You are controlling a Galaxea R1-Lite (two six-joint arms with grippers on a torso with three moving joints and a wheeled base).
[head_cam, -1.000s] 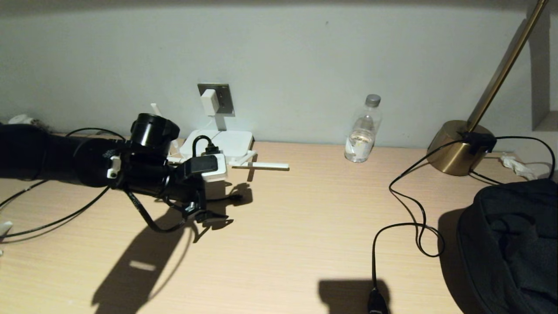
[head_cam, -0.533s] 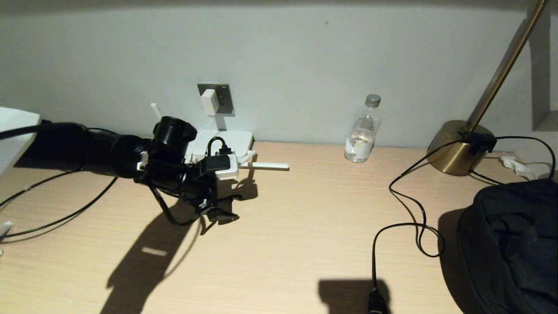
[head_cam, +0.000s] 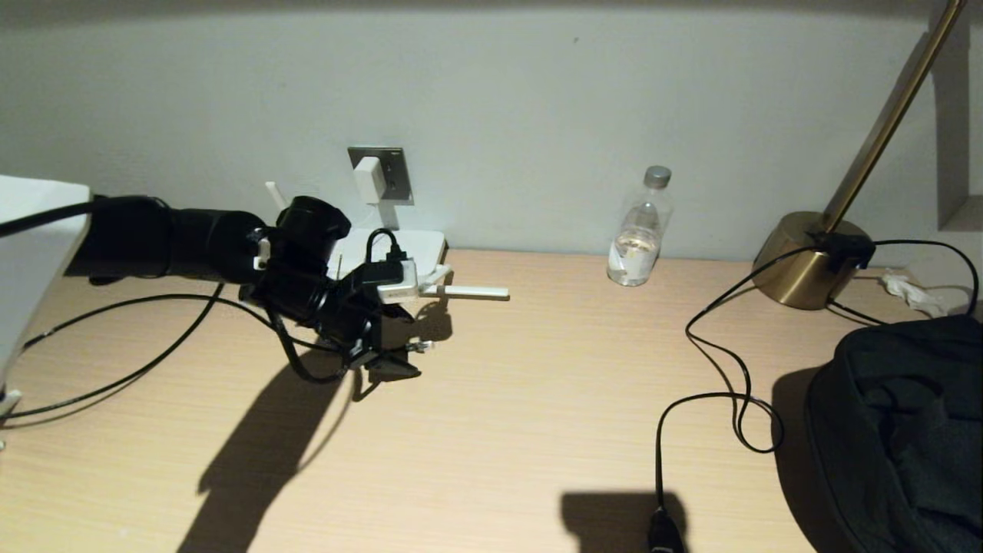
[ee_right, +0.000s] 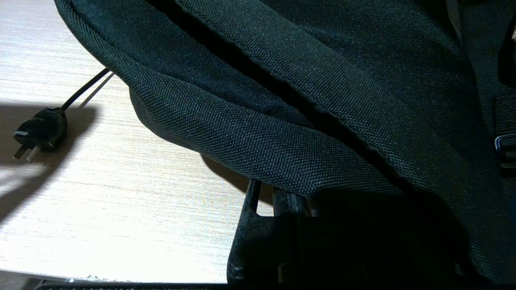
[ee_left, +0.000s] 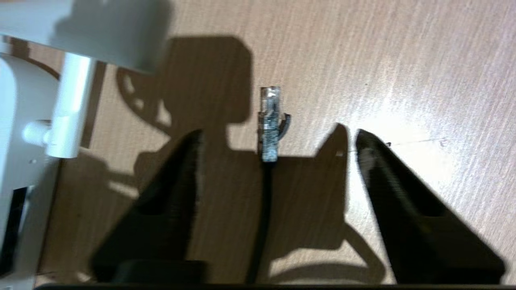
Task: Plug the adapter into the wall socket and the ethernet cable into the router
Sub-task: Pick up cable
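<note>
The white adapter (head_cam: 368,179) sits plugged into the grey wall socket (head_cam: 393,173), its thin white cord dropping toward the router (head_cam: 411,249) below. The ethernet cable's clear connector (ee_left: 270,121) lies on the table, small in the head view (head_cam: 419,347). Its black cable runs back between the fingers of my left gripper (ee_left: 278,135). That gripper is open and hovers low over the cable, just in front of the router (ee_left: 18,133), also seen from the head (head_cam: 388,361). A dark port slot (ee_left: 12,225) shows on the router's edge. My right gripper (ee_right: 268,199) is parked under a black bag.
A white antenna (head_cam: 468,292) lies flat, pointing right from the router. A water bottle (head_cam: 639,230) stands by the wall, with a brass lamp (head_cam: 806,261) at the back right. The lamp's black cord (head_cam: 722,369) ends in a plug (ee_right: 38,131). The black bag (head_cam: 898,430) fills the right front.
My left arm has swung right and toward the wall, bringing the open gripper closer to the router. The connector has stayed where it lay on the table.
</note>
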